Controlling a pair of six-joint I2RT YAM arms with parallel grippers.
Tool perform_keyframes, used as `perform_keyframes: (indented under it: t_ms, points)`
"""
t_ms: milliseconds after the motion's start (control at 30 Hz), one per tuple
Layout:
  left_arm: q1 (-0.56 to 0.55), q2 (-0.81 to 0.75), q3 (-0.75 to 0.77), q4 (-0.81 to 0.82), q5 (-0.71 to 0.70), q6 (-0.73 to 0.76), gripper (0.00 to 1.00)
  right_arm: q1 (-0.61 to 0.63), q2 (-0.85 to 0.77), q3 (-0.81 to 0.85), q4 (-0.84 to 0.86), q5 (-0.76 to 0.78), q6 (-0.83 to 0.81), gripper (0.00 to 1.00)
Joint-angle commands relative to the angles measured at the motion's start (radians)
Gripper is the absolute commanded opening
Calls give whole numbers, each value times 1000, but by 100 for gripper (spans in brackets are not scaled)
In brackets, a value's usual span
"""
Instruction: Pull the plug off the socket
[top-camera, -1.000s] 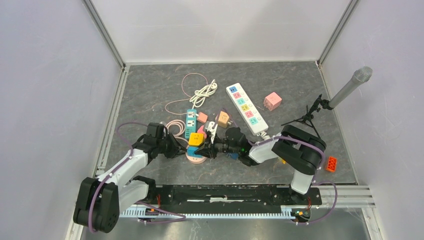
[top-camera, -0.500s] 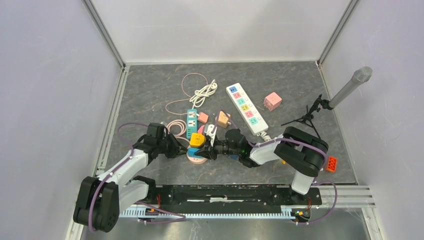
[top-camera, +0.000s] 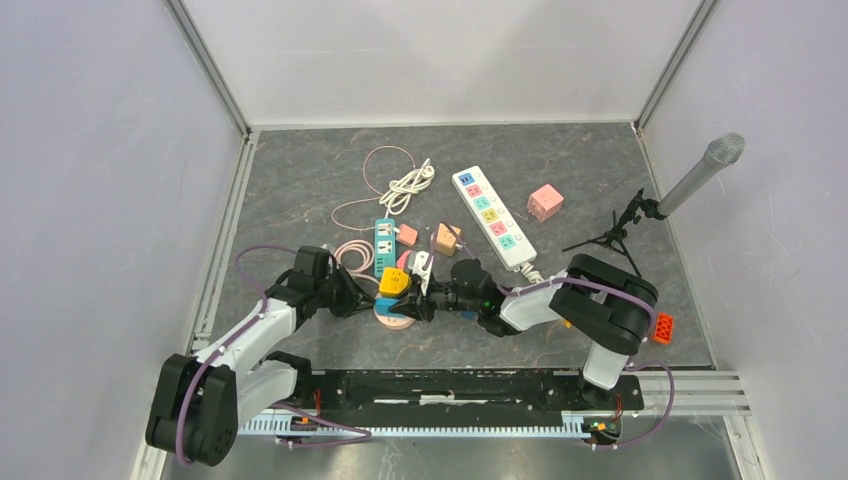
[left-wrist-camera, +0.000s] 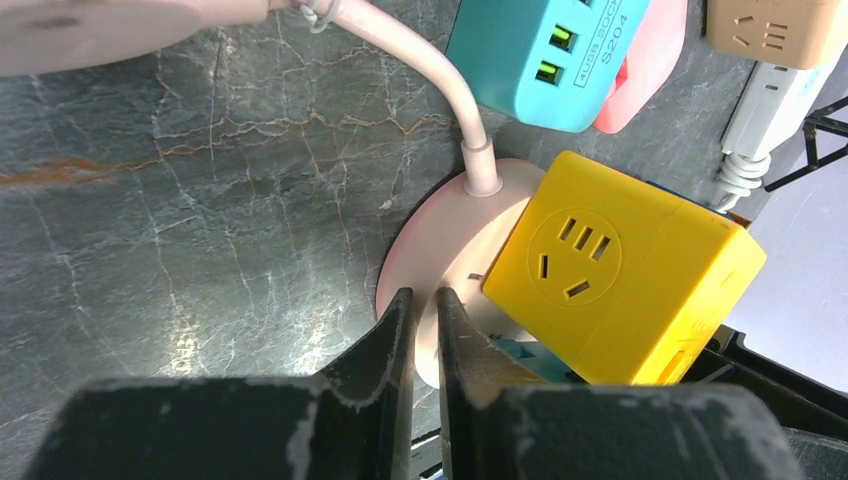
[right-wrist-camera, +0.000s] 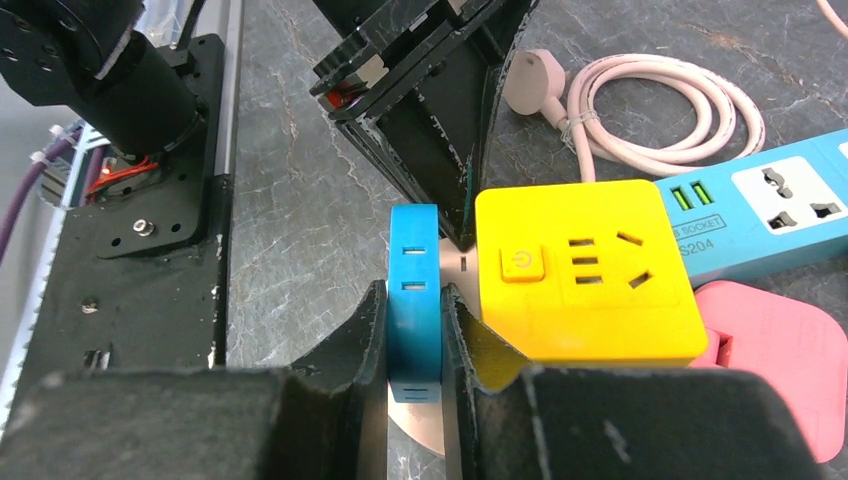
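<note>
A round pink socket (top-camera: 392, 316) lies on the grey table, with a yellow cube adapter (top-camera: 393, 281) and a flat blue plug (right-wrist-camera: 414, 270) standing on it. My left gripper (left-wrist-camera: 425, 300) is shut on the socket's rim (left-wrist-camera: 450, 250) from the left. My right gripper (right-wrist-camera: 414, 295) comes from the right and is shut on the blue plug, its fingers flat against both faces. The yellow cube (right-wrist-camera: 580, 280) stands just clear of the plug. In the top view the two grippers meet over the socket and the plug shows between them.
A teal power strip (top-camera: 382, 243), a pink plug (top-camera: 405, 235) and a tan cube (top-camera: 446, 238) lie just behind the socket. A white power strip (top-camera: 491, 216), a pink cube (top-camera: 545, 202), a coiled white cable (top-camera: 405, 186), a microphone stand (top-camera: 660, 200) and an orange brick (top-camera: 662, 327) lie further off.
The right arm has edged slightly right. Both grips look the same as before.
</note>
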Motion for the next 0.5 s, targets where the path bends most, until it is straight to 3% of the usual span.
perform_keyframes:
  t_ms: [0,67,267,400,467]
  points:
    - [-18,2,-16,-89,-5,9,14,-19,-46,-17,296,-142,126,0]
    - [-18,-15,-16,-96,-12,9,13,-14,-42,-13,285,-146,121,0]
    - [-18,-12,-17,-98,-9,12,13,56,-69,44,0,7,-124,0]
    - [-17,-9,-17,-98,-9,12,13,51,-96,31,15,14,-130,0]
    - [-18,-14,-17,-98,-9,12,13,28,-94,27,82,-51,-48,0]
